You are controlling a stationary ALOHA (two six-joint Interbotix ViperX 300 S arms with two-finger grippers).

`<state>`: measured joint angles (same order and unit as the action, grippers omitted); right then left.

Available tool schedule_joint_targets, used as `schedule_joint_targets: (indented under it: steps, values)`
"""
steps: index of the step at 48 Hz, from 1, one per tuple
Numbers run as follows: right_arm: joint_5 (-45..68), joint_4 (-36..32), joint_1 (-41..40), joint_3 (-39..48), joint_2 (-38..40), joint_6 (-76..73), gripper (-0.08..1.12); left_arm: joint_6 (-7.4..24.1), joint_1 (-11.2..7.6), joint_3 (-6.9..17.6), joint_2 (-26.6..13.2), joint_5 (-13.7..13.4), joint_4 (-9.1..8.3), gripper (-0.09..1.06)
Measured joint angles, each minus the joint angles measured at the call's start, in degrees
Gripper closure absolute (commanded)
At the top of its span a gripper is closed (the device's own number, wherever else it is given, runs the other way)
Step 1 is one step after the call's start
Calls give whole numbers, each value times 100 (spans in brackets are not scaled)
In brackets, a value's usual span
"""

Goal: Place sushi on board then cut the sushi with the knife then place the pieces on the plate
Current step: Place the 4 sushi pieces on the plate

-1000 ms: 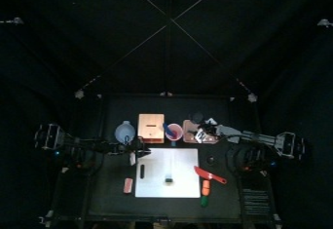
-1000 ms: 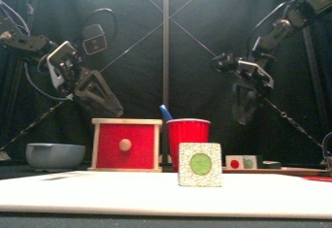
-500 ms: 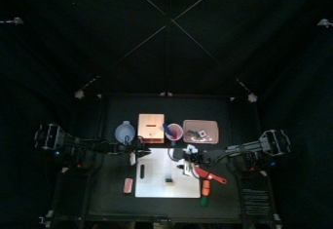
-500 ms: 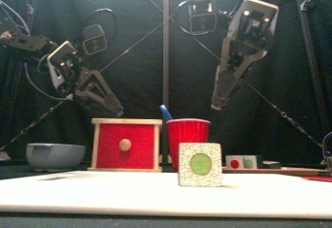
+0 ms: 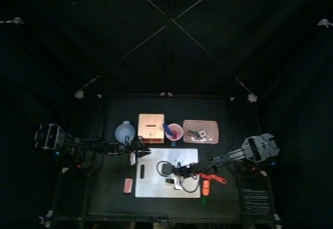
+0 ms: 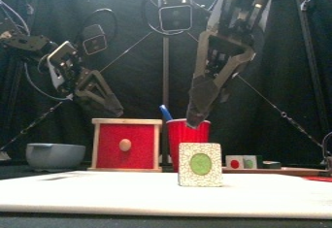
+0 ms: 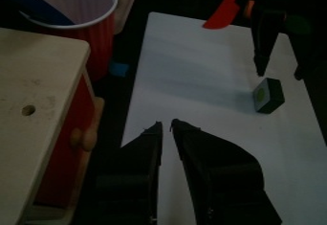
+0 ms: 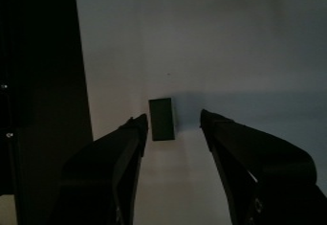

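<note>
Right gripper (image 8: 171,120) spread open above sushi piece (image 8: 163,121) standing mid white cutting board (image 8: 255,56), left gripper (image 7: 169,123) clenched empty, by board's back left corner

Black desk (image 5: 115,206). Along back: blue-grey bowl (image 5: 125,132), pale wooden box (image 5: 152,125), red cup (image 5: 174,132), pink tray (image 5: 201,131). In front: white cutting board (image 5: 156,184); red toy (image 5: 128,184) just left, small toys (image 5: 208,179) right.

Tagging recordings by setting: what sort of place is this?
Probably a robot lab booth with a toy-kitchen setup: black curtains around a table, a white cutting board, a toy sushi piece.
</note>
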<state>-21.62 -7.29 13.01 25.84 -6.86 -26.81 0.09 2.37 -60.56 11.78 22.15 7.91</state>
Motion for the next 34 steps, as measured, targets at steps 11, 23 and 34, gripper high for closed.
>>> schedule_joint_targets:
  steps: [11,23,34]
  values:
    - [18,88,44,-114,-308,0,21,0,0,0,0,9,0,37]
    - [88,149,114,-193,-615,0,22,0,0,0,0,0,0,37]
    - [158,158,132,-193,-765,0,36,0,0,9,0,0,0,37]
